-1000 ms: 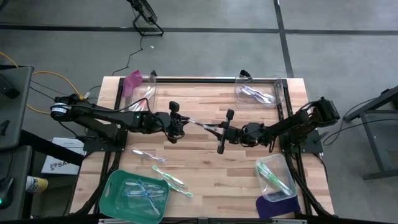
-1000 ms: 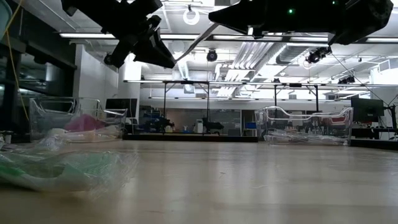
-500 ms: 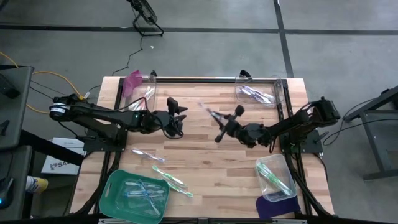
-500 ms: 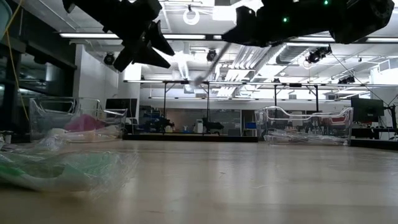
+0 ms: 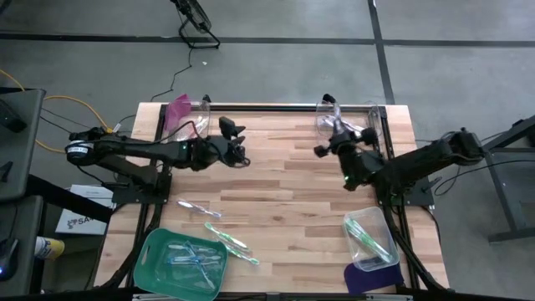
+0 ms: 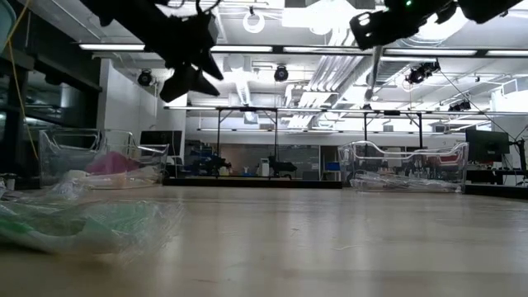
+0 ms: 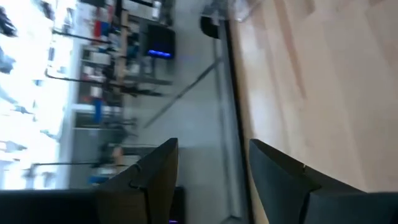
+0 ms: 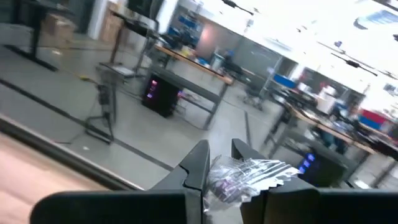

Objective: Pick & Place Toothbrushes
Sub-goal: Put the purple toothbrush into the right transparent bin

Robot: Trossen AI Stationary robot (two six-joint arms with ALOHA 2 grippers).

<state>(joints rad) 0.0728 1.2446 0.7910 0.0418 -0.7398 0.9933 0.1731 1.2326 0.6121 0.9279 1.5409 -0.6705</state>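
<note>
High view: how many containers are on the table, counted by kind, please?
Clear plastic bins: 3
Green tray: 1
Total: 4

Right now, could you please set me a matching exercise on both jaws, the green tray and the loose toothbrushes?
1. left jaws
2. right jaws
3. green tray
4. loose toothbrushes

A. lower left in the high view
B. shut on a wrapped toothbrush, by the upper right bin
C. open, empty, above the table
D. on bare wood beside the tray

Pairs: 1-C, 2-B, 3-A, 4-D
</note>
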